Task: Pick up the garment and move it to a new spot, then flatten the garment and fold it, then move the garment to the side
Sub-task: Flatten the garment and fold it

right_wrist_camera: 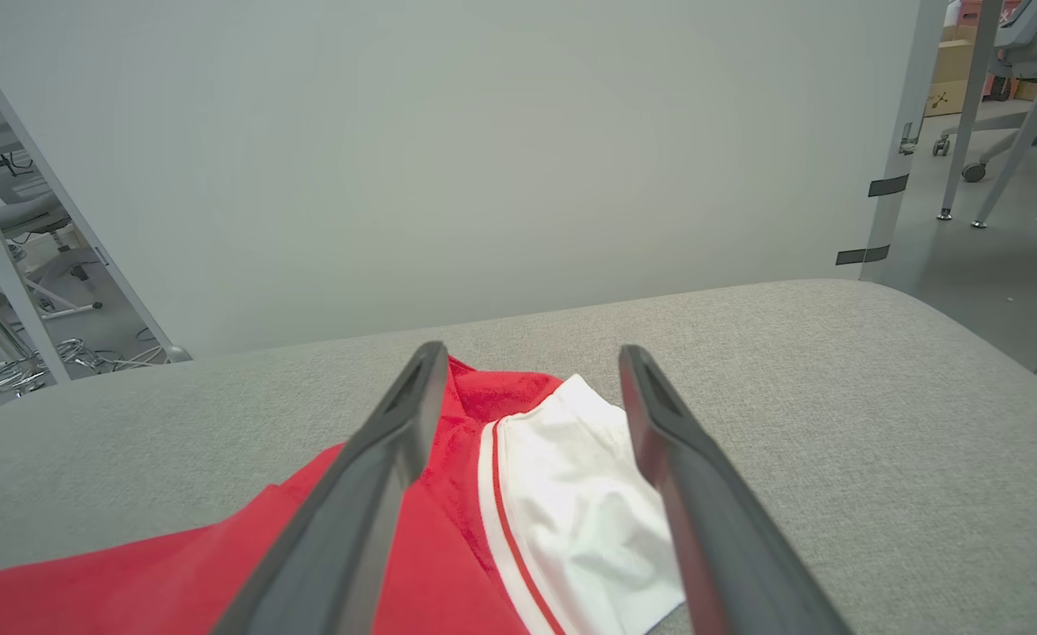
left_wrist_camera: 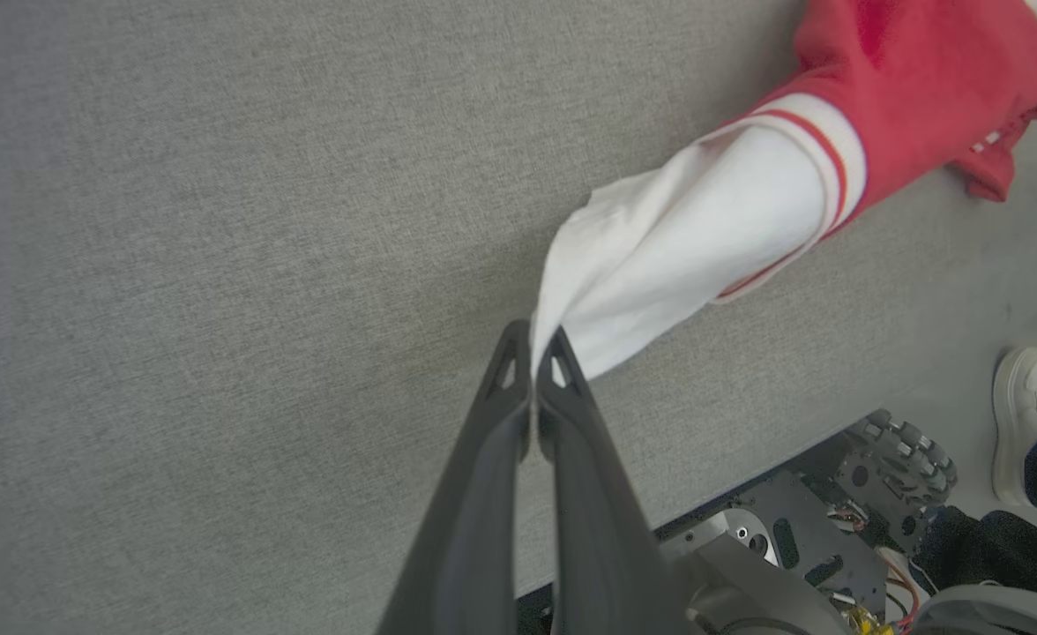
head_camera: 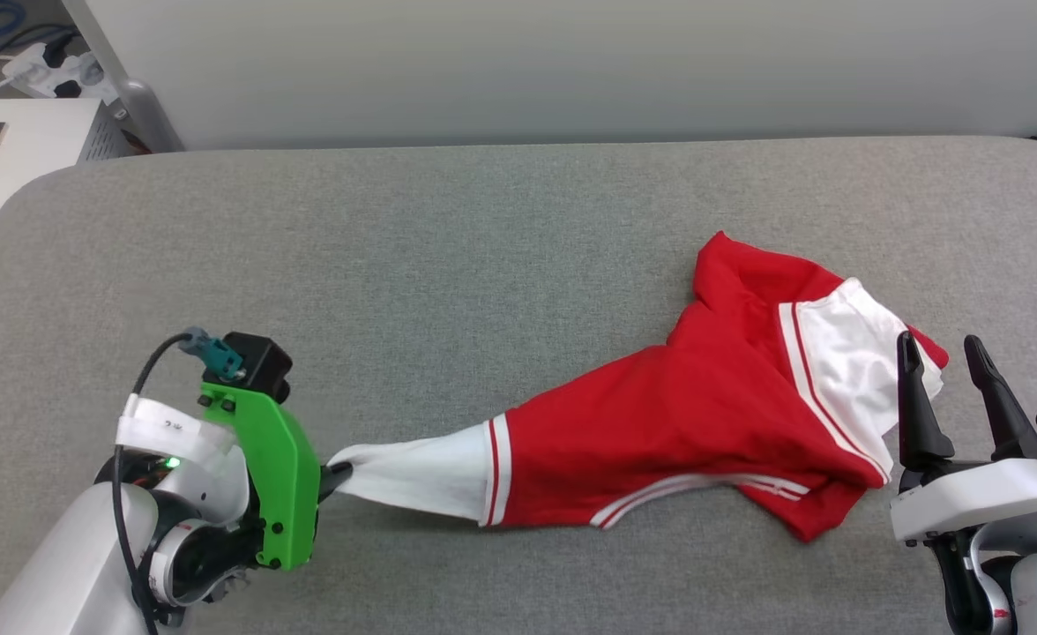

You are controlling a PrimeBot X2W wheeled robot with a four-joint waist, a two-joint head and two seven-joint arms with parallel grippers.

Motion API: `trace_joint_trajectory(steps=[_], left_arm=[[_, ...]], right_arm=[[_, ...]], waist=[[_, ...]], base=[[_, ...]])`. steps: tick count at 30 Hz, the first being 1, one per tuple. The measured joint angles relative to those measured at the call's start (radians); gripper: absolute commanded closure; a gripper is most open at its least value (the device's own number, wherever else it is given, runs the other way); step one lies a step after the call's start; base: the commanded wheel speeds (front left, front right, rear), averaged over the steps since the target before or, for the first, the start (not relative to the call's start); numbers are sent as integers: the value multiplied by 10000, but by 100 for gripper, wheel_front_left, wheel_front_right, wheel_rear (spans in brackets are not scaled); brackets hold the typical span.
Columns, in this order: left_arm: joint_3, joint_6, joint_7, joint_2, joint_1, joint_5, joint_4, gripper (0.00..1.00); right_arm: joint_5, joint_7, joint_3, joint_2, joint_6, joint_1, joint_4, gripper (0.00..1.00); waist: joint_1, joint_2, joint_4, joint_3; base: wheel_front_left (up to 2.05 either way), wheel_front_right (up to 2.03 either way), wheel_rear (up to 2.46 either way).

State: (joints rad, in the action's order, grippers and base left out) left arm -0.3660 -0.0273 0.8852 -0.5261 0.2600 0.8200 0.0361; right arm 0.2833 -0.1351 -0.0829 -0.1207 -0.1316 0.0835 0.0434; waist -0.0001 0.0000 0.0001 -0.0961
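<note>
The garment is a red shirt with white sleeves and red-white trim, lying rumpled on the grey padded table, stretched out leftward. My left gripper is shut on the tip of its left white sleeve; in the left wrist view the left gripper pinches that sleeve's edge. My right gripper stands open at the lower right, fingers upright beside the other white sleeve. In the right wrist view the right gripper hovers open over that sleeve. The print is hidden.
A pale wall panel runs behind the table. At the far left stands a white cabinet with a power strip and cables. A person's white shoe and the robot's base show below the table edge.
</note>
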Motion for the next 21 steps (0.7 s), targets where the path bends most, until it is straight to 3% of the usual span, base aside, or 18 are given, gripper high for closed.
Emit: trace_joint_trajectory(steps=[6, 12, 13, 14, 17, 21], left_arm=[[-65, 211, -445, -182, -379, -418, 19, 100], [-286, -77, -2261, 376, -453, -1089, -1275, 99], [-336, -134, -2625, 435, -452, -1260, -1538, 25], [-408, -138, -3039, 474, -443, -1551, -1797, 0], [-669, -132, -4370, 495, -352, -2663, -2349, 0], [-577, -25, -6552, 945, -134, -3233, -2690, 0]], right_arm=[[-96, 213, -81, 144, 0, -5, 40, 0], [-100, 479, -27, 192, 0, 1, 113, 0], [-107, 518, -35, 186, 0, 1, 130, 0], [-109, 575, -35, 182, 0, 1, 142, 0], [-109, 698, -63, 153, 0, -3, 153, 0], [-109, 830, -138, 67, 0, -34, 151, 0]], waist=[[0, 0, 81, 139], [0, 0, -118, -13], [0, 0, -140, -41], [0, 0, -152, -65], [0, 0, -132, -107], [0, 0, 7, -59]], base=[[0, 0, 0], [0, 0, 0], [0, 0, 0], [0, 0, 0], [0, 0, 0], [0, 0, 0]])
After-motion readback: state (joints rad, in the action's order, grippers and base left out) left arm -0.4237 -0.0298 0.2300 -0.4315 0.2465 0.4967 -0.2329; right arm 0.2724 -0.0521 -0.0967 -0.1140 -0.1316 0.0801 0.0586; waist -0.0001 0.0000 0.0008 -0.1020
